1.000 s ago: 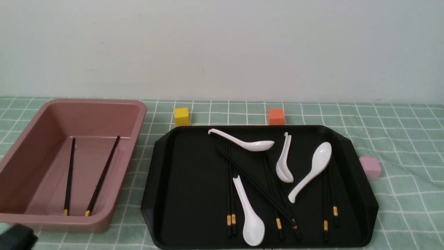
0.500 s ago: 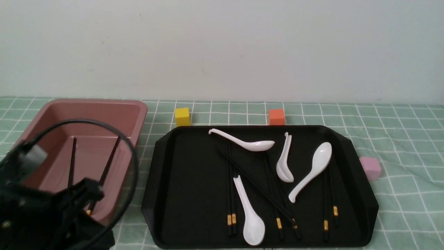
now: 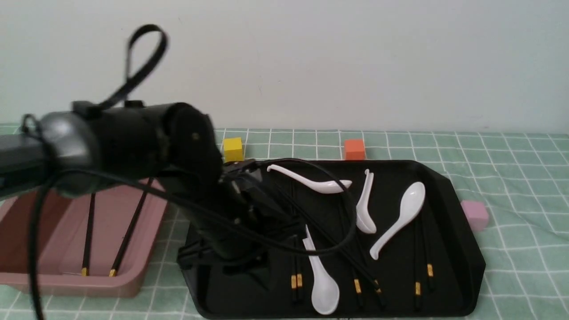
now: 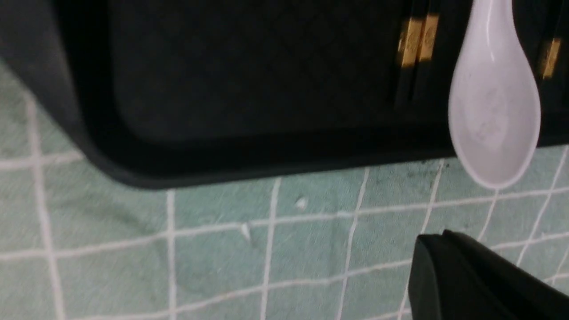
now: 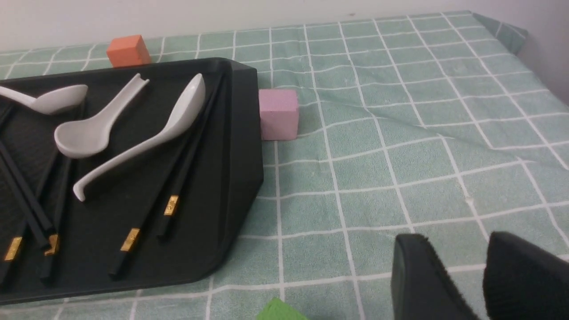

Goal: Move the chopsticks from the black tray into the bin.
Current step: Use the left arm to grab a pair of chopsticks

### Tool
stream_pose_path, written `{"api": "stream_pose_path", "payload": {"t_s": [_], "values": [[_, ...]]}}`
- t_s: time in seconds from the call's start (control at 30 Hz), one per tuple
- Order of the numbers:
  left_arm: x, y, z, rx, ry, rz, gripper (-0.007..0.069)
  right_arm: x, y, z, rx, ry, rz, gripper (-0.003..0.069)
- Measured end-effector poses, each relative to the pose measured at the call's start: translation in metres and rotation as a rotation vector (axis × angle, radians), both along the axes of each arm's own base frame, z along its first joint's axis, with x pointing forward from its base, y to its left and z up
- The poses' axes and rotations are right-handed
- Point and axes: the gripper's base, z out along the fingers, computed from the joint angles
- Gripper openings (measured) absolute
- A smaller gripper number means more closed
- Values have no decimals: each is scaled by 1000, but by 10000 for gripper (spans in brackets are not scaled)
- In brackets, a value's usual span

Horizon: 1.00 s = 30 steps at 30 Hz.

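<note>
Chopsticks [image 3: 416,258] lie in two places: we count two in the pink bin [image 3: 89,291], apart from each other with their gold bands toward our side, and several more in the black tray [image 3: 471,266]. Within the tray, we note a side-by-side pair near the lowest white spoon [image 3: 325,293], a crossed group around the middle, and two near the right wall. The bin stands to the left of the tray, the two apart.

Left arm [image 3: 191,178]: reaches across the bin and over the left part of the tray, blurred in the front view, its cable [image 3: 351,213] looping over the tray. Left gripper [image 4: 444,234]: fingertips together, and we see nothing held. Right gripper [image 5: 460,235]: fingers spread, with nothing between them.

We record three other white spoons [image 3: 400,218] in the tray. A yellow block [image 3: 233,150] and an orange block [image 3: 354,150] sit beyond its far rim; a pink block [image 3: 474,215] sits just beside its right side. Green checked cloth [image 3: 524,222] lies under everything.
</note>
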Motion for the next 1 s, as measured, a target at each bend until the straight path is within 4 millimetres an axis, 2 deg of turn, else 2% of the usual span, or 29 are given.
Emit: {"api": "stream_pose_path", "payload": {"t_s": [0.03, 0.17, 0.2, 0.33, 0.37, 0.43, 0.7, 1.0], "values": [[9, -12, -8, 22, 2, -8, 34, 0, 0, 0, 0, 0, 0, 240], [26, -29, -19, 59, -11, -11, 111, 0, 0, 0, 0, 1, 0, 240], [30, -32, -23, 78, -17, -7, 156, 0, 0, 0, 0, 1, 0, 240], [38, -31, -28, 121, -52, 17, 298, 0, 0, 0, 0, 2, -1, 240], [38, -31, -28, 119, -53, 19, 298, 0, 0, 0, 0, 2, -1, 240], [41, -31, -30, 138, -65, 24, 349, 0, 0, 0, 0, 2, -1, 240], [51, -47, -33, 148, -78, 1, 373, 0, 0, 0, 0, 3, -1, 240], [49, -63, -55, 253, -118, -103, 373, 0, 0, 0, 0, 3, -1, 240]]}}
